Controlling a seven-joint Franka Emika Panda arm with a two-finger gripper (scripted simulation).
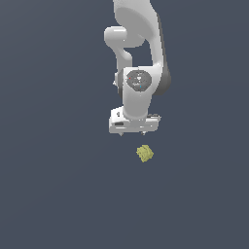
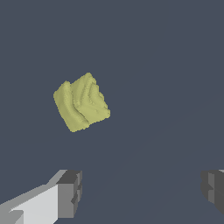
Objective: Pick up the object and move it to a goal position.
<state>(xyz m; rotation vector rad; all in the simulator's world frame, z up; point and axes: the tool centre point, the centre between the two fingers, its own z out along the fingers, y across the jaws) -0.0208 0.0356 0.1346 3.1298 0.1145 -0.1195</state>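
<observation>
Below the white robot gripper [image 2: 140,192], whose grey-tipped fingers [image 2: 70,192] stand wide apart holding nothing, the small yellow-green bumpy cube-shaped object [image 1: 145,153] lies apart on the dark floor, offset toward the exterior view's right

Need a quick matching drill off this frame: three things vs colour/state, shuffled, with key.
Things:
1. yellow-green lump
2. gripper
3. robot arm

Descriptions:
A. white, reaches down from the top of the exterior view
B. open, nothing between its fingertips
C. bumpy, roughly cube-shaped, lying apart from the fingers

Pairs: 1-C, 2-B, 3-A
</observation>
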